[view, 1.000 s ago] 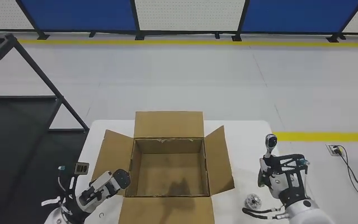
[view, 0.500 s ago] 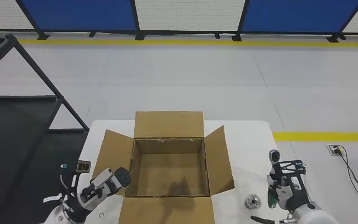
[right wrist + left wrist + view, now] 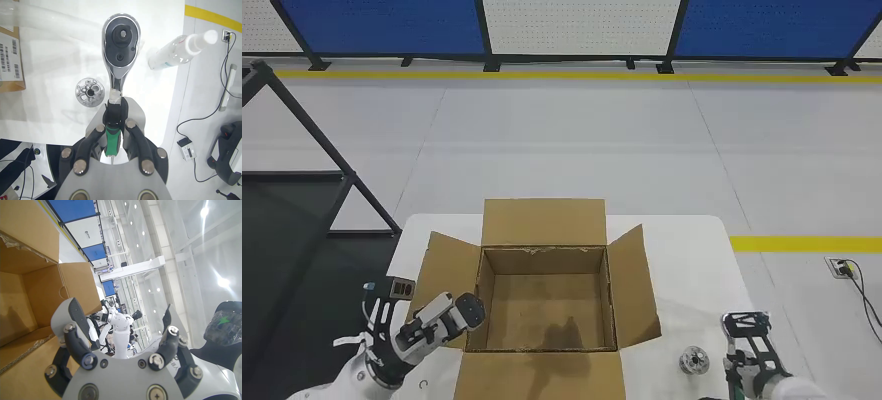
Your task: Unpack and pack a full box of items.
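Note:
An open cardboard box point(image 3: 542, 305) stands in the middle of the white table point(image 3: 682, 250), flaps spread and its inside bare. My left gripper point(image 3: 464, 312) hovers by the box's left flap near the front corner. Its fingers point(image 3: 78, 315) are spread wide with nothing between them, and the box wall point(image 3: 43, 289) is just beside them. My right gripper point(image 3: 114, 111) is shut on the black-and-green handle of a ratchet wrench point(image 3: 121, 47), held above the table's near right corner point(image 3: 745, 338).
A round metal toothed part point(image 3: 89, 92) lies on the table by the wrench point(image 3: 694, 360). A clear bottle with a white cap point(image 3: 174, 55) stands at the table's right edge. A box flap with barcode labels point(image 3: 9, 60) reaches toward that corner.
My right arm has drawn back toward the table's near edge with the wrench in its grip. The left gripper has shifted slightly up along the box's left flap.

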Available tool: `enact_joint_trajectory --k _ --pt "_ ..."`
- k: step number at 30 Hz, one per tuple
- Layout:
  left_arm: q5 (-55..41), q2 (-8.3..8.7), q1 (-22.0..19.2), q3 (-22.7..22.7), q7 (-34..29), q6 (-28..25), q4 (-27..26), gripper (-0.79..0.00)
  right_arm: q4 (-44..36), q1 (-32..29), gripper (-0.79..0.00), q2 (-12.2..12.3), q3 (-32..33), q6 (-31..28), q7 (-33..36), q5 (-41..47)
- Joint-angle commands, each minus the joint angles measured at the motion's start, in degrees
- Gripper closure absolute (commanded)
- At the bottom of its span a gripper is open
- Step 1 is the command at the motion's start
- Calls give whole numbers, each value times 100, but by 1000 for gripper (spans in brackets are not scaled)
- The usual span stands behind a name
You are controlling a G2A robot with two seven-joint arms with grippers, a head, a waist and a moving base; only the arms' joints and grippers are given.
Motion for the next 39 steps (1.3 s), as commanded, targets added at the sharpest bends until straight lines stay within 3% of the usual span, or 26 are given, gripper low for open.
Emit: enact_joint_trajectory --k 1,13,28,39 --pt "0 0 1 -2 4 -2 1 -785 21 23 0 6 3 -3 8 5" --pt "27 -1 48 17 85 18 -45 -785 208 -4 0 36 -139 -129 -145 -166" --pt "-36 17 94 2 153 -19 -54 -785 1385 815 0 226 -267 -443 831 -613" --pt "-11 31 39 42 169 -26 -37 -785 1866 1022 0 321 -366 -449 923 -678"
